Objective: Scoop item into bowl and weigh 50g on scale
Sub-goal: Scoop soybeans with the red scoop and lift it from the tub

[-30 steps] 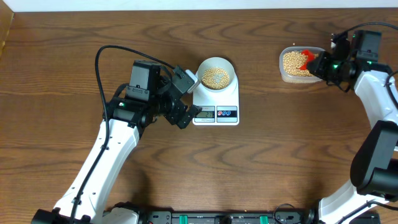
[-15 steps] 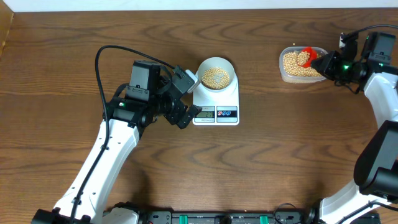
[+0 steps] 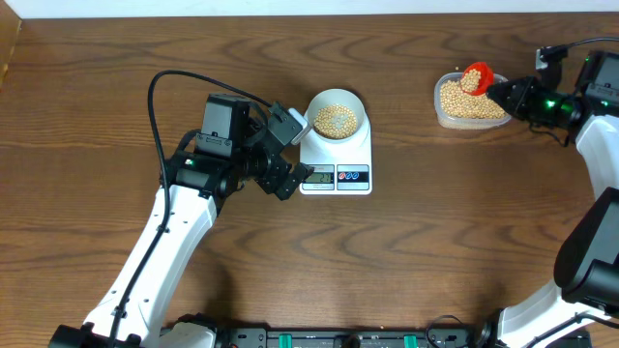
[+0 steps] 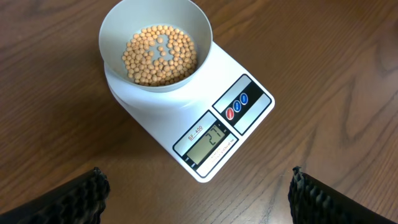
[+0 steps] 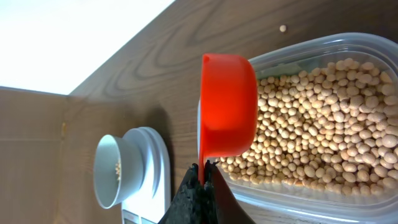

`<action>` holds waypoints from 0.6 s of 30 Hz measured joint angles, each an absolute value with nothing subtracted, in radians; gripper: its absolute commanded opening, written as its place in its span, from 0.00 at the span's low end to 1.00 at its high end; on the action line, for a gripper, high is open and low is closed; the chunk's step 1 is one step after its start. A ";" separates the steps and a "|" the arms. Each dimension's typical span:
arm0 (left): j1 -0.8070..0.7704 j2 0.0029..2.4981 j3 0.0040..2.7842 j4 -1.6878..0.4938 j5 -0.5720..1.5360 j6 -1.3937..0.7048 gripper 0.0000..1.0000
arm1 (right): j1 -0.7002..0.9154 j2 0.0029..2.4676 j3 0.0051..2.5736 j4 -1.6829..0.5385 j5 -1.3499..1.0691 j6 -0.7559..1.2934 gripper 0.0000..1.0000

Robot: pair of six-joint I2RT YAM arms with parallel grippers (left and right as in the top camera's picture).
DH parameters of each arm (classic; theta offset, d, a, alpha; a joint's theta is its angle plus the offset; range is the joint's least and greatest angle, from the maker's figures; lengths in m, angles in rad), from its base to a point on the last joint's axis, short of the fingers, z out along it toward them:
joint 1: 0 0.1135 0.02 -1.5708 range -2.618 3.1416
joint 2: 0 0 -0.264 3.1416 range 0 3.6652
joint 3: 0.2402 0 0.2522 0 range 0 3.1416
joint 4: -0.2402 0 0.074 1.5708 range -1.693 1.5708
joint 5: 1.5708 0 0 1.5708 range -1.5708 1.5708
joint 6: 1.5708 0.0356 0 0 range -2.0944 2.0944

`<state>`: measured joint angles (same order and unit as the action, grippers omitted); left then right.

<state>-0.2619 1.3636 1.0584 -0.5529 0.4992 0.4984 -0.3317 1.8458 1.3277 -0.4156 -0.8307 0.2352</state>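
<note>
Running far-to-near, scale (image 3: 336,155), display (image 3: 317,175) nearest

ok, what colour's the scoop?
Scoop is plain red-orange, no pattern. Best seen in the right wrist view.

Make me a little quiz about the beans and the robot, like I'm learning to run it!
1. True or false: the small round white bowl of tan beans stands on the white rectangular digital scale.
2. The red plastic scoop hangs over: A) the clear plastic tub; B) the bowl; C) bare table.
3. Which jaws, left or right, are shut on the scoop's handle?
Key: 1 true; 2 A; 3 the right jaws.
</note>
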 measured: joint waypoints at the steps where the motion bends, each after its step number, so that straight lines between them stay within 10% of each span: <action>1: -0.262 1.364 1.058 -0.553 0.499 0.498 0.95 | -0.336 1.846 1.328 -0.414 -0.841 0.234 0.01; 18: -0.262 1.364 1.058 -0.553 0.499 0.498 0.95 | -0.345 1.846 1.328 -0.351 -1.102 0.233 0.01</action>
<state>-0.2619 1.3636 1.0584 -0.5529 0.4992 0.4984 -0.3447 1.8458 1.3277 -0.3511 -1.1019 0.2329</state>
